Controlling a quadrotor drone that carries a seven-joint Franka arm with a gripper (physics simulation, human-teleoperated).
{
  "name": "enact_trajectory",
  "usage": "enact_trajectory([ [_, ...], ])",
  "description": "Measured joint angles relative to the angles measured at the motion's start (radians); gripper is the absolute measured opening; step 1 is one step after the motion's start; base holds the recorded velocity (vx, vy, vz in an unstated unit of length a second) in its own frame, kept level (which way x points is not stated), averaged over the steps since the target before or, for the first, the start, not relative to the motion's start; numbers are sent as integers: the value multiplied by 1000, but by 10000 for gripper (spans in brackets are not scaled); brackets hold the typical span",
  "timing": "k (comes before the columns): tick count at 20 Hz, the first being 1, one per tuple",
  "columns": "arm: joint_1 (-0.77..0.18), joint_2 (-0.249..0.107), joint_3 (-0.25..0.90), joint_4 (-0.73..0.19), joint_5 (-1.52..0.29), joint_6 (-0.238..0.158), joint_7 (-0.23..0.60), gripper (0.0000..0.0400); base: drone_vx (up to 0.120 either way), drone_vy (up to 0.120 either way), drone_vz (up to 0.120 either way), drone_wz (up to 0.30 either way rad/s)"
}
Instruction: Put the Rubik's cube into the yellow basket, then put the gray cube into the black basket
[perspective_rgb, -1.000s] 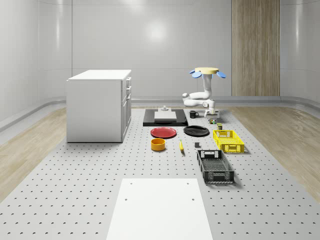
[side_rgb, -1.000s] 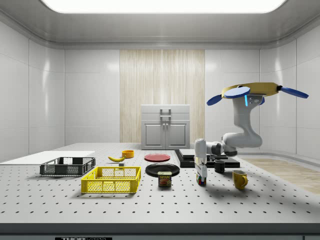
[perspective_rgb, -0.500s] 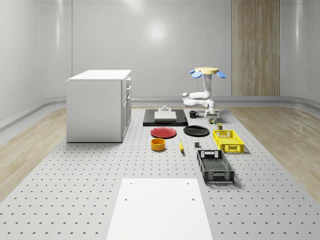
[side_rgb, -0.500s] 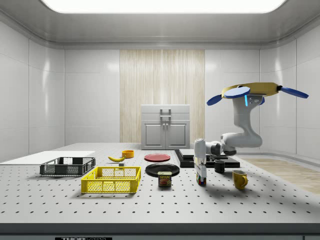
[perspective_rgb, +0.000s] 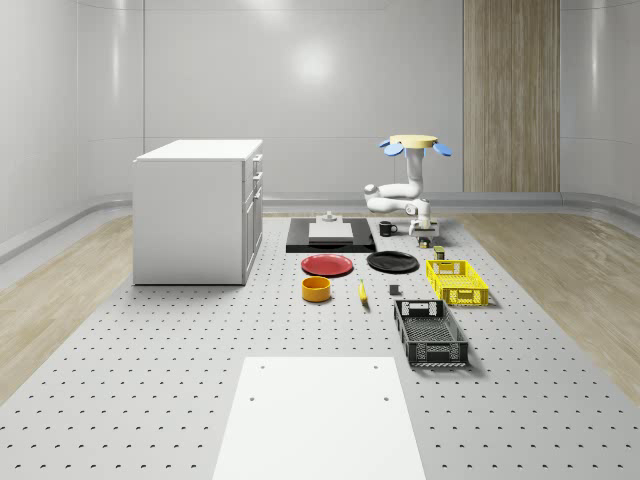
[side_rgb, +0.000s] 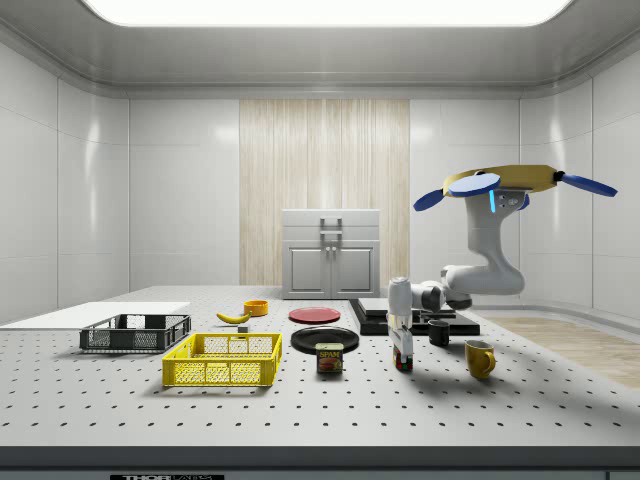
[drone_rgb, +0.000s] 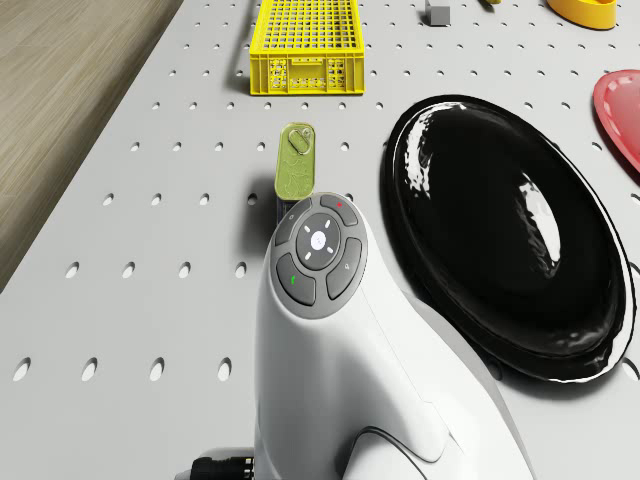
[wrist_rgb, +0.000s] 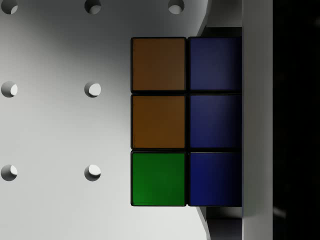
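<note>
The Rubik's cube (wrist_rgb: 186, 121) shows orange, green and blue tiles, pressed against one grey finger (wrist_rgb: 257, 120). My gripper (side_rgb: 402, 348) points straight down, shut on the cube (side_rgb: 403, 357), which hangs just above the table. The drone (side_rgb: 505, 182) hovers over the table's far right part in the whole-scene view, beside the black platform. The yellow basket (perspective_rgb: 457, 281) stands in front of the gripper (perspective_rgb: 425, 238) toward the camera, with the black basket (perspective_rgb: 430, 333) nearer still. The small gray cube (perspective_rgb: 394, 291) lies left of the yellow basket (drone_rgb: 305, 45).
A tin can (drone_rgb: 296, 160) stands close beside the arm, with a black plate (drone_rgb: 510, 240) next to it. A red plate (perspective_rgb: 328, 265), an orange bowl (perspective_rgb: 316, 289) and a banana (perspective_rgb: 362, 291) lie mid-table. A yellow mug (side_rgb: 479, 358) and a white cabinet (perspective_rgb: 198, 210) stand further off.
The gripper has risen slightly, lifting the Rubik's cube off the table. The drone has held its place.
</note>
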Motion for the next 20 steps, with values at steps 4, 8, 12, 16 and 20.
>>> enact_trajectory([
  [4,-4,-5,41,-7,41,-8,7,326,0,0,50,0],
  [8,-9,-11,95,-14,95,-20,15,325,0,0,120,0],
  [12,-14,-21,128,-16,129,-20,20,325,0,0,120,0],
  [16,-17,-33,144,-17,147,-13,24,325,0,0,120,0],
  [20,-19,-45,151,-17,158,-3,26,325,0,0,120,0],
])
